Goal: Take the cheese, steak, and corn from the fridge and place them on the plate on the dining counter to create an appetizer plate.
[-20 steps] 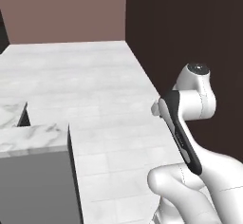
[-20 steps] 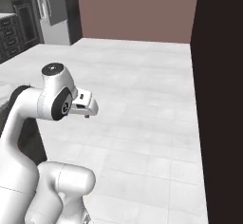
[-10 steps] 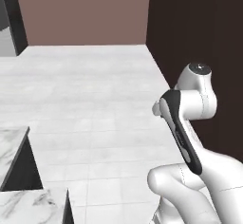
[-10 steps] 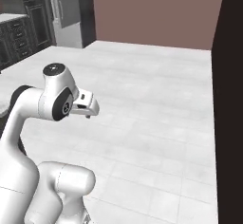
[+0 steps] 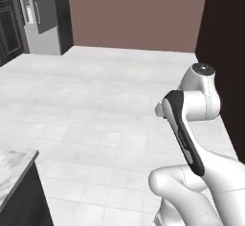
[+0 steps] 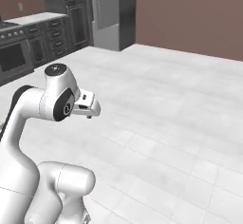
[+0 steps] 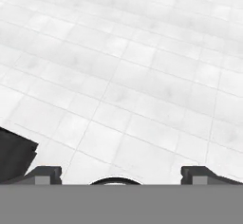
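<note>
Left base view: fridge [image 5: 45, 16] newly visible

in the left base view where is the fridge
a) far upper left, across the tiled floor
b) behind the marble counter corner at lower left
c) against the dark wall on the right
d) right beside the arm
a: the grey steel-fronted fridge stands at the far upper left, with open tiled floor between it and the arm, well away from the counter corner at lower left.
</note>
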